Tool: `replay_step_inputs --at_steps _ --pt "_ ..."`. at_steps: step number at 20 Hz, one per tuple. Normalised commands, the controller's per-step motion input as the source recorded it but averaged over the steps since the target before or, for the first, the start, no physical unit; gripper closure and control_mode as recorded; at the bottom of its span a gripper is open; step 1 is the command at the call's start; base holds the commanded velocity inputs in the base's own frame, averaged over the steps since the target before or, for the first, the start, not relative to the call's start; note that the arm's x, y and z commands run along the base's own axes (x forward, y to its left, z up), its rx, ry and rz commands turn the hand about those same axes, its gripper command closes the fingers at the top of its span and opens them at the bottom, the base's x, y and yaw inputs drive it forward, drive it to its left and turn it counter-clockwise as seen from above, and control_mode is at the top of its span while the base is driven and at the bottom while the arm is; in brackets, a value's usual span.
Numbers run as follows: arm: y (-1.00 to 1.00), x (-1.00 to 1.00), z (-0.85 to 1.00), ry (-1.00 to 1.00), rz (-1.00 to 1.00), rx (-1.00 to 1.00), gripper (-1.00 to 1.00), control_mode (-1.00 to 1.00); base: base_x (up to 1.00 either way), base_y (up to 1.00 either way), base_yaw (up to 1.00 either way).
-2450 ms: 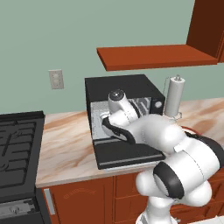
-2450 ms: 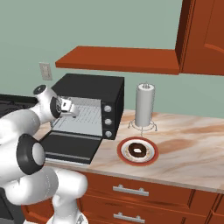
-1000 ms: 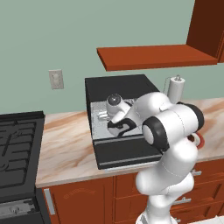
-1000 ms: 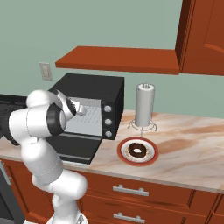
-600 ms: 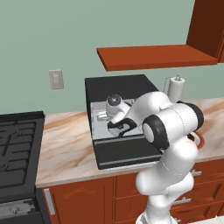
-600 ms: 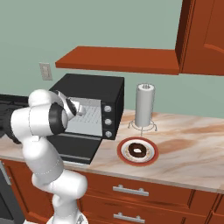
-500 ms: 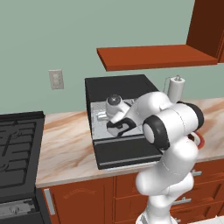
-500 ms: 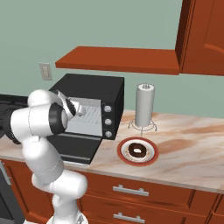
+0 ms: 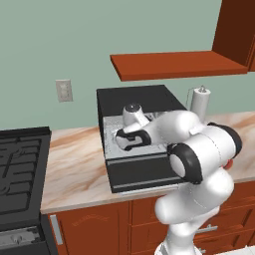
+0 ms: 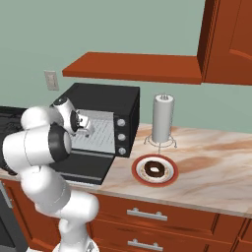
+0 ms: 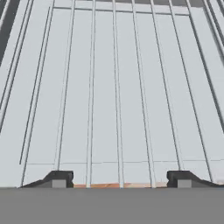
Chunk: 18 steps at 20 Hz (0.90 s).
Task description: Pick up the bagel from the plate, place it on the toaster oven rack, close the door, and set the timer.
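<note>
Bagel (image 10: 157, 170): small dark-brown ring lying at the centre of the plate (image 10: 140, 174), on the marble counter (image 10: 206, 177) just right of the toaster oven (image 10: 106, 98). Behind the plate, toward the wall, an upright white paper-towel roll (image 10: 162, 119) on a wire stand, beside the oven's right side. Oven front with three round knobs (image 10: 122, 136) stacked in a column down its right edge. Door (image 9: 144, 172) dropped open and lying flat in front of the oven cavity, black, reaching to the counter's front edge. Toaster oven rack (image 11: 118, 87): pale grid of thin parallel bars inside the cavity, seen close from the hand camera.

Above the oven, a red-brown wall shelf (image 9: 174, 63); to the upper right, a wooden cabinet (image 10: 229, 39). Left of the oven, bare marble, then a black stove (image 9: 17, 169) with dark grates; a wall socket (image 9: 63, 90) above that stretch of counter.

Arm bent over the open door, forearm and hand reaching into the oven mouth and covering much of the rack in both base views. Gripper (image 11: 118, 178) pointing along the rack bars, finger tips (image 11: 59, 178) set wide apart with nothing between them. A thin orange-brown strip between the tips at the very bottom of the hand view, possibly counter, too narrow to identify. Gripper fingers in the base views hidden behind the wrist and the white hand body.
</note>
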Motion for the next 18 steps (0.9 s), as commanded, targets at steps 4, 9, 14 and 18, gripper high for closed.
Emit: replay_step_inputs --at_steps 4,9,14,18 --pt "-0.21 -1.00 -0.72 0.19 0.00 0.00 -1.00 -1.00 0.00 0.00 0.00" --pt "-0.23 -1.00 -0.77 0.15 0.00 0.00 -1.00 -1.00 0.00 0.00 0.00" --pt "-0.13 -0.87 -0.32 0.06 0.00 0.00 -1.00 -1.00 0.00 0.00 0.00" --pt "-0.01 -0.14 0.91 -0.12 0.00 0.00 -1.00 -1.00 0.00 0.00 0.00"
